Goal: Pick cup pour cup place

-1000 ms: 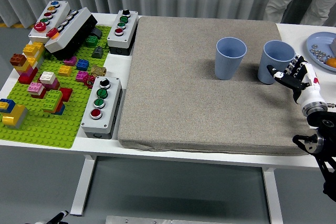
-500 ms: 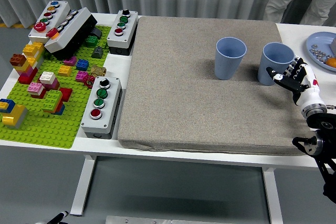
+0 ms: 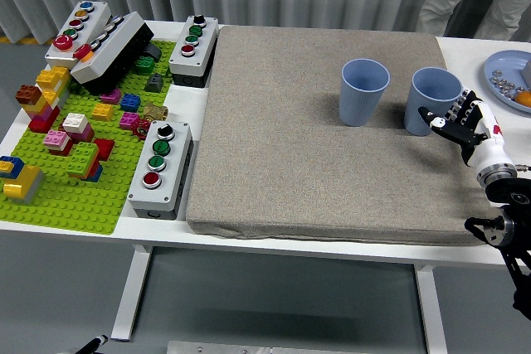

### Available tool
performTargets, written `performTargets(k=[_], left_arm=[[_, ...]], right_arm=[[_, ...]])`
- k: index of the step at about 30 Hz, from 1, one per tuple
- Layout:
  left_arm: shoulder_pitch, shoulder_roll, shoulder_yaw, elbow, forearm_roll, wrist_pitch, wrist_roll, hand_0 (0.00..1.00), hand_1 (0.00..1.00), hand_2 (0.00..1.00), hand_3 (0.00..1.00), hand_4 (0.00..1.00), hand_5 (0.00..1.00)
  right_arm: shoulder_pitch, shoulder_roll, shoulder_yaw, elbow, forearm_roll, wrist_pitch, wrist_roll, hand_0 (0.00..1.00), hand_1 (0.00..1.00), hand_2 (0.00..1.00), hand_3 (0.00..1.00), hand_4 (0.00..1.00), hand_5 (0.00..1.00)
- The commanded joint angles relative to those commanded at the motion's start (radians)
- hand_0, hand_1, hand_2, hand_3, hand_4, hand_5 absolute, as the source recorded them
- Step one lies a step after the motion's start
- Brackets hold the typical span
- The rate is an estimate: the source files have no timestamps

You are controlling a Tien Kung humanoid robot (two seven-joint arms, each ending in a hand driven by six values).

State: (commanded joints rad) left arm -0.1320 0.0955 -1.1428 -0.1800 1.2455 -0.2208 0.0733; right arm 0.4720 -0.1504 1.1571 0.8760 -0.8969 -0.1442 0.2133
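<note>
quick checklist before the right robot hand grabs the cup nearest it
1. Right robot hand beside the right blue cup, fingers open: ok.
2. Firm hold on that cup: not ok, the fingers are not closed around it.
3. Right blue cup upright on the grey mat: ok.
4. Left blue cup upright and standing apart as pour target: ok.
5. Contents of either cup: cannot tell.
6. Plate at the right edge lies close to the arm's side: cannot tell if it is in the way.
</note>
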Motion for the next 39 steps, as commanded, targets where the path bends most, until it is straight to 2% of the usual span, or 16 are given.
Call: performTargets(k=[5, 8, 9, 14, 15, 26, 39], left_arm=[[-0.001, 0.0, 0.0, 0.0, 0.0, 0.0, 0.0, 0.831, 0.817, 0.876, 0.817, 0.631, 0.991], [-0.002, 0.0, 0.0, 0.0, -0.001, 0.0, -0.001, 0.831, 0.817, 0.876, 0.817, 0.631, 0.991], [-0.002, 0.0, 0.0, 0.0, -0.001, 0.0, -0.001, 0.832, 0.817, 0.877, 0.817, 0.631, 0.991], [-0.002, 0.0, 0.0, 0.0, -0.001, 0.001, -0.001, 0.832, 0.817, 0.877, 0.817, 0.631, 0.991], [-0.002, 0.0, 0.0, 0.0, -0.001, 0.001, -0.001, 0.831, 0.817, 0.877, 0.817, 0.631, 0.993], [-0.003, 0.0, -0.001, 0.0, 0.001, 0.0, -0.001, 0.831, 0.817, 0.877, 0.816, 0.63, 0.991], [-0.002, 0.0, -0.008, 0.0, 0.005, 0.0, 0.0, 0.831, 0.817, 0.876, 0.813, 0.628, 0.992]], right_arm=[[0.001, -0.001, 0.002, -0.001, -0.002, 0.002, -0.001, 0.894, 0.862, 0.862, 0.865, 0.723, 0.109], [0.001, -0.002, 0.009, -0.003, -0.016, 0.022, -0.011, 0.894, 0.862, 0.862, 0.865, 0.723, 0.109], [0.001, -0.002, 0.01, -0.003, -0.018, 0.024, -0.012, 0.914, 0.873, 0.902, 0.877, 0.773, 0.146], [0.001, -0.003, 0.015, -0.004, -0.038, 0.038, -0.02, 0.914, 0.873, 0.902, 0.877, 0.773, 0.146], [0.001, -0.003, 0.015, -0.004, -0.041, 0.04, -0.022, 0.95, 0.901, 0.966, 0.933, 0.81, 0.169], [0.003, -0.003, 0.026, -0.005, -0.05, 0.055, -0.032, 0.953, 0.905, 0.969, 0.938, 0.814, 0.168], [0.002, -0.008, 0.041, 0.004, -0.066, 0.05, -0.041, 0.96, 0.906, 0.987, 0.939, 0.813, 0.17]])
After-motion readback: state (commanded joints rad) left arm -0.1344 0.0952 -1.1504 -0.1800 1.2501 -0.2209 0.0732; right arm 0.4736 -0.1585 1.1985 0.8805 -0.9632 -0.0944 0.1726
